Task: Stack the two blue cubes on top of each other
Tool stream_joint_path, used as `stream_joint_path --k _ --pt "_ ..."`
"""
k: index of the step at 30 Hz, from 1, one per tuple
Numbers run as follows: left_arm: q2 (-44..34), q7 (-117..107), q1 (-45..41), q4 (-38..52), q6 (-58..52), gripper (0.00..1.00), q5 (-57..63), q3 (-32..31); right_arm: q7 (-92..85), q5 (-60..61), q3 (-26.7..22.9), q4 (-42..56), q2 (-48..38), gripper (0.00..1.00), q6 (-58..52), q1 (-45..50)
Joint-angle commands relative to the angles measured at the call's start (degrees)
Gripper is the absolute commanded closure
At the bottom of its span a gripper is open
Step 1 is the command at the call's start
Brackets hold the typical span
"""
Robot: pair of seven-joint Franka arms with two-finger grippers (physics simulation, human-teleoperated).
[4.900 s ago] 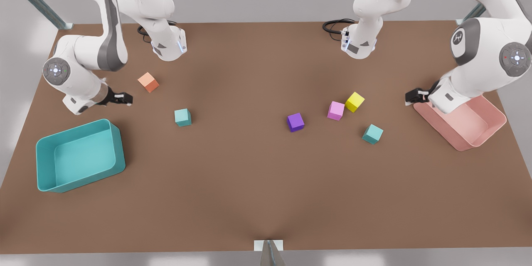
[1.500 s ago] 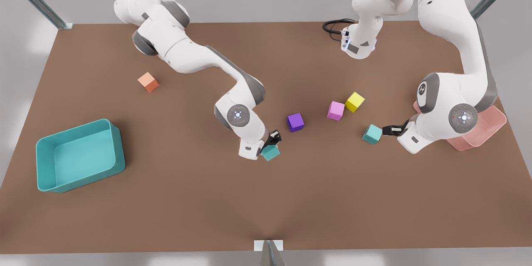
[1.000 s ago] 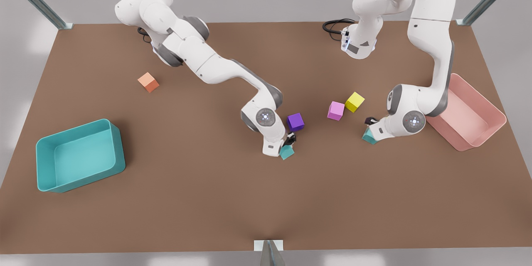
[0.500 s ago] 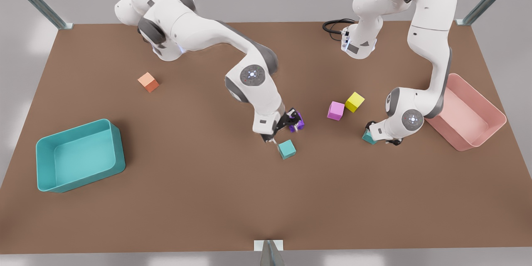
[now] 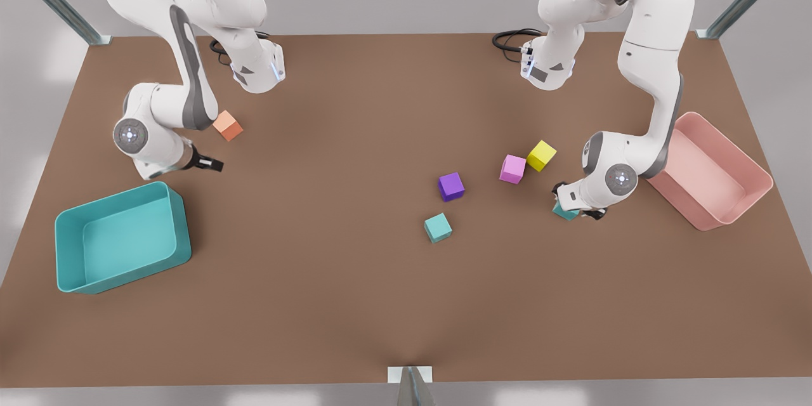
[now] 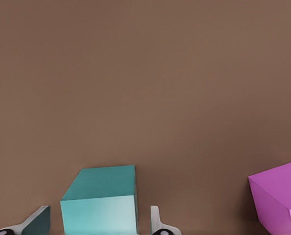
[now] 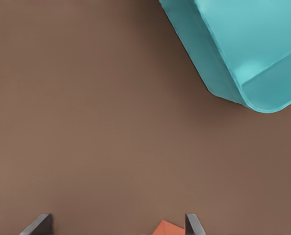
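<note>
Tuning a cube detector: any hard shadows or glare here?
Front view: soft even light, table darker mid-front. Left wrist view: blue cube inside the open left gripper, matte, top darker than side, no glare. Right wrist view: teal bin throws a soft shadow; open right gripper beside orange cube.

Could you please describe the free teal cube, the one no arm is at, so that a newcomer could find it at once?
In the front view, start from the pink bin on the front view's right and move toward the table's middle, past the left end effector around the other teal cube. There a purple cube sits, and just nearer the camera lies the teal cube, standing apart, the only teal cube with nothing around it.
</note>
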Motion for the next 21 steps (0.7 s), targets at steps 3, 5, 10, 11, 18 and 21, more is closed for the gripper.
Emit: stream_joint_path --k 3,5,10,11,18,21 --pt "0.33 -1.19 0.00 -0.13 0.59 0.01 0.15 -0.01 -9.44 -0.16 0.93 2.32 2.13 0.00 9.63 -0.02" --pt "1.12 -1.28 0.09 -0.13 1.29 0.01 0.15 0.08 -9.96 -0.16 0.93 7.67 2.57 0.00 4.71 -0.46" --pt "3.23 -1.28 0.79 -0.04 1.82 0.02 0.15 0.08 -9.96 -0.16 0.93 9.17 3.27 0.00 3.39 -0.81" --pt "3.49 -1.28 0.88 0.05 1.82 0.02 0.15 0.08 -9.96 -0.16 0.93 9.17 3.44 0.00 3.65 -0.81" --pt "4.37 -1.19 1.85 0.13 2.70 0.11 0.24 0.08 -10.05 -0.24 0.85 9.26 3.71 0.00 3.83 -0.81" --pt "4.46 -1.10 1.67 0.57 2.35 0.29 0.24 0.08 -9.96 -0.24 0.93 9.26 3.71 0.00 3.83 -0.81"
